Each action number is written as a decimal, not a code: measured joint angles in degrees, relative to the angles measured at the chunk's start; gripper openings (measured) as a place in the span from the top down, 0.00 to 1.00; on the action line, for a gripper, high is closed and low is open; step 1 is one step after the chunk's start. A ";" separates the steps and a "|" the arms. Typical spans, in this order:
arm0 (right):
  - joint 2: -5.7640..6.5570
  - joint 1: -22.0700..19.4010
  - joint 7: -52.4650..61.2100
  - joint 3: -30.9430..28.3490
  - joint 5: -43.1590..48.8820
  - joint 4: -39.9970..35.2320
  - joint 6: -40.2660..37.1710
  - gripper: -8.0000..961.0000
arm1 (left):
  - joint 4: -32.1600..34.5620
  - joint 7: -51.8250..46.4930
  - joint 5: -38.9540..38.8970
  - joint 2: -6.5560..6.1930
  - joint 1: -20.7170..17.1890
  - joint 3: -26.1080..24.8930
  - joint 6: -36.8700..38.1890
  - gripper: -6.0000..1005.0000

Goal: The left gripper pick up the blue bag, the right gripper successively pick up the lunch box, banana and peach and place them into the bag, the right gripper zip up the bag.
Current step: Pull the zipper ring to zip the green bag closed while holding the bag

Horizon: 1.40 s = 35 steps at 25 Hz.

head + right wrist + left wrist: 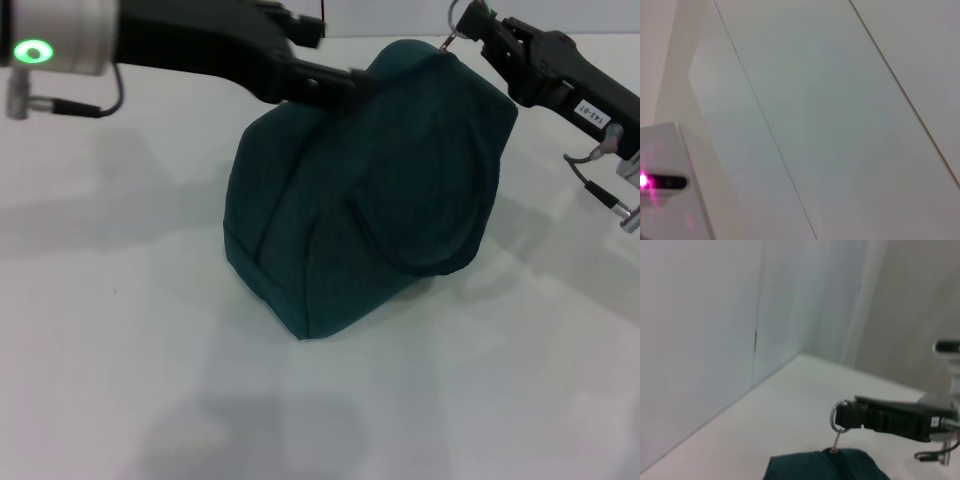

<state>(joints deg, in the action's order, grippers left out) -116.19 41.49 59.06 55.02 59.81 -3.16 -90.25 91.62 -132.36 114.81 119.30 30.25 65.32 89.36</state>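
Our right gripper (468, 28) pinched the bag's (380, 200) ring pull (839, 416). Left gripper (345, 88) was wide open. We judged: pull steadily along the zip, brace the bag.

The left gripper (350, 85) reaches in from the upper left, its black arm nearly level and its jaws wide open. The right gripper (468, 22) comes from the upper right, fingers pinched around a metal ring.
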 joint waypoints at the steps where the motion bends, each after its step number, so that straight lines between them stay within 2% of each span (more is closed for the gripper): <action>1: 0.00 0.02 0.00 0.00 0.00 0.00 0.00 0.94 | 1.79 -2.57 2.01 0.09 0.46 1.77 -0.16 0.14; 5: 0.00 0.05 0.00 0.01 -0.03 0.00 -0.01 0.94 | 4.27 -9.87 6.17 0.23 2.76 6.80 -0.89 0.14; 10: 0.00 -0.02 -0.01 0.22 -0.05 0.04 -0.36 0.94 | 3.26 -11.32 9.08 0.25 3.07 10.58 -4.15 0.13; 15: 0.00 -0.16 0.41 0.42 -0.05 0.07 -0.45 0.94 | 1.83 -12.55 11.59 0.25 2.77 11.56 -6.28 0.13; 19: 0.00 -0.18 0.45 0.44 -0.05 0.09 -0.46 0.93 | 0.40 -9.45 10.51 0.24 2.07 11.71 -6.45 0.13; 22: 0.00 -0.22 0.47 0.44 -0.05 0.09 -0.45 0.93 | 0.39 -7.50 8.78 0.27 0.97 12.00 -6.62 0.22; 27: 0.00 -0.27 0.57 0.44 -0.05 0.16 -0.38 0.93 | 0.31 -6.46 8.81 0.12 0.93 12.08 -6.82 0.45; 35: 0.00 -0.28 1.10 0.41 -0.04 0.17 -0.29 0.93 | 0.28 -5.43 9.07 0.11 0.95 12.26 -6.80 0.71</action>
<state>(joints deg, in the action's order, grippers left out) -116.19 41.22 60.16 55.43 59.77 -2.99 -90.54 91.89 -137.79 123.88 119.41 31.20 77.58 82.56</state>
